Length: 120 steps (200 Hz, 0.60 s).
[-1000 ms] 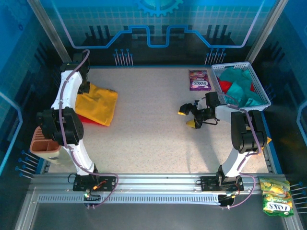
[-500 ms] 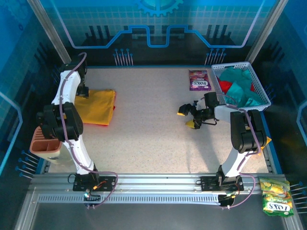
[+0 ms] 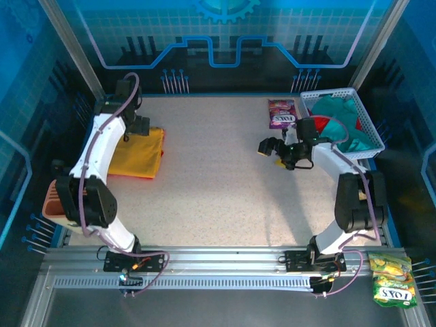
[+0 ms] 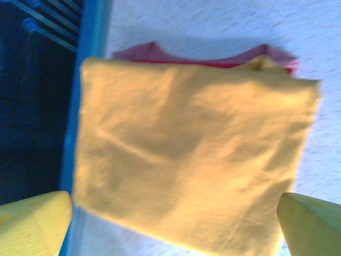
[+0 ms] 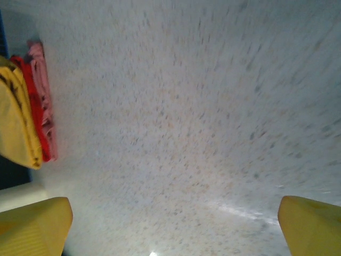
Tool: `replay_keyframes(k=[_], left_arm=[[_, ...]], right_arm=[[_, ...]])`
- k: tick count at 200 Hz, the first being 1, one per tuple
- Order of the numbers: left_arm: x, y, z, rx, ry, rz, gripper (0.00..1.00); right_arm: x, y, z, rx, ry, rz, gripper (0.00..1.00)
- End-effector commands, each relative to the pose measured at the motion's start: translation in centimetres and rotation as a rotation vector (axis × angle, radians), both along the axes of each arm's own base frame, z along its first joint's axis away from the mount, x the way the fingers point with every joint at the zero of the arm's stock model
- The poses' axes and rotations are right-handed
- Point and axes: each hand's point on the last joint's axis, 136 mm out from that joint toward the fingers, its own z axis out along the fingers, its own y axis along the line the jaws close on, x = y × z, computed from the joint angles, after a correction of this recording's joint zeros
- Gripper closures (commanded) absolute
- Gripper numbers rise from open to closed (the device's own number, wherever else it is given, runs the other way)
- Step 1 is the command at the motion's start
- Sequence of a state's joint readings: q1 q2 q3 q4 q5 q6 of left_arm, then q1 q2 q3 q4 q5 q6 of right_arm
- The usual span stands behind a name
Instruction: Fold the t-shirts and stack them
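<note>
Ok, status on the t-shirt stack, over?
Left hand open, right hand open, both empty. Yellow t-shirt folded on red t-shirt. Teal t-shirts in basket. Nothing blocking.

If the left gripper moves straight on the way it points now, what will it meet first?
Most likely the folded yellow t-shirt, which lies right ahead of the open left gripper, on top of a red t-shirt. How far is unclear.

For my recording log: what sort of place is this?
Probably a robot lab cell or demo booth: two arms bolted to an aluminium rail, blue printed panels enclosing the table, a basket of t-shirts.
</note>
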State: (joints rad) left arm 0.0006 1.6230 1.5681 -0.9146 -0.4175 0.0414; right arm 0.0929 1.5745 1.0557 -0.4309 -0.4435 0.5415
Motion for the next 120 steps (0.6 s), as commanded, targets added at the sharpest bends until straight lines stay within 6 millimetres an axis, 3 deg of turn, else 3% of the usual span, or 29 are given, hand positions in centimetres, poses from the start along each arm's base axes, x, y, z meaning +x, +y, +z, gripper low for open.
replay_keyframes(k=[1,32,53,75,120], left_arm=[[1.8,-2.8,-0.8,-0.162,-0.162,-0.059,0.01],[2.6,-3.0,-2.7,-0.145,-0.317,-0.107,0.01],[2.9,-2.1,-4.0,-0.154,-0.398,-0.074,0.01],[2.6,-1.8,-5.7,-0.226,-0.451,-0.055,0.01],[0.6,-3.1,-8.3,-0.321,-0.525,-0.069,0.01]], right_arm=[[0.1,-3.6,1.9,-0.262,-0.109,-0.039,0.0],[0.5,-8.2,2.9,-0.528,-0.271,-0.133,0.0],[0.6,-10.0,3.6,-0.635,-0.382,-0.162,0.0],[0.4,-11.3,2.6,-0.705,-0.45,-0.19,0.0],[0.7,-13.1,0.2,-0.817,-0.468,-0.218,0.0]])
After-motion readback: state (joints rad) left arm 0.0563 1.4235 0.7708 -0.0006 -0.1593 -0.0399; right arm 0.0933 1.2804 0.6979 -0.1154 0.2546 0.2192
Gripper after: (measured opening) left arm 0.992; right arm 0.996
